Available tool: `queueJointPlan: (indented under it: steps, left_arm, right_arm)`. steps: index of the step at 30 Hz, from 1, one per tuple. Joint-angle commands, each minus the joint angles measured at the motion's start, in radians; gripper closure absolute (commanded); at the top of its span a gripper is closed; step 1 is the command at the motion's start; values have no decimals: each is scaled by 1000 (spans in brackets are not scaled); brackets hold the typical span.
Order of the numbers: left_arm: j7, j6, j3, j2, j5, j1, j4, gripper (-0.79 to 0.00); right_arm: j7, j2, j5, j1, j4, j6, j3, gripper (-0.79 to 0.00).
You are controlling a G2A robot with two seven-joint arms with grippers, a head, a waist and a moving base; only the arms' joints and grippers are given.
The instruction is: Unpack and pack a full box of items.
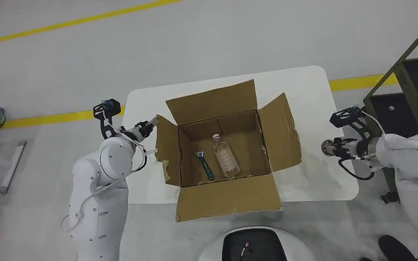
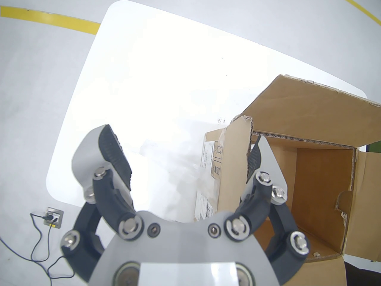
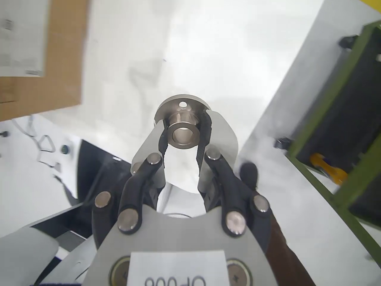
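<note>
An open cardboard box (image 1: pixel 225 196) stands mid-table with all flaps spread. Inside lie a clear plastic bottle (image 1: pixel 225 156) and a green-handled wrench (image 1: pixel 205 165). My left gripper (image 1: pixel 151 124) is at the box's left flap (image 2: pixel 235 162); it is open (image 2: pixel 184 147), and the flap's edge stands between its fingers, close to one pad (image 2: pixel 254 157). My right gripper (image 3: pixel 183 133) hangs over the table's right edge, clear of the box, shut on a metal flanged bushing (image 3: pixel 182 120). In the top view that gripper (image 1: pixel 326 147) holds the bushing beside the right flap (image 1: pixel 282 134).
The white table (image 1: pixel 294 85) has bare surface behind the box and on both sides. A green metal rack (image 1: pixel 392 85) stands off the table's right edge, close to my right arm. Yellow floor lines (image 1: pixel 78 23) run behind the table.
</note>
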Motion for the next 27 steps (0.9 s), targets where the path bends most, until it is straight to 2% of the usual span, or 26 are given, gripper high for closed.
queueJointPlan:
  steps: [1, 4, 9, 15, 21, 27]
  left_arm:
    - [0, 0, 0, 0, 0, 0, 0, -785]
    - [0, 0, 0, 0, 0, 0, 0, -785]
    - [0, 0, 0, 0, 0, 0, 0, -785]
    - [0, 0, 0, 0, 0, 0, 0, -785]
    - [0, 0, 0, 0, 0, 0, 0, -785]
    - [0, 0, 0, 0, 0, 0, 0, -785]
  right_arm:
    - [-3, 3, 179, -2, 6, -21, 44, 0]
    - [8, 8, 394, 0, 9, -52, 93, 0]
    - [63, 19, 650, 11, -4, -86, 111, 0]
    - [69, 32, 812, 40, -24, -89, 73, 0]
    - [12, 35, 804, 98, -30, -57, -49, 0]
    - [-74, 29, 654, 207, 25, 17, -239, 0]
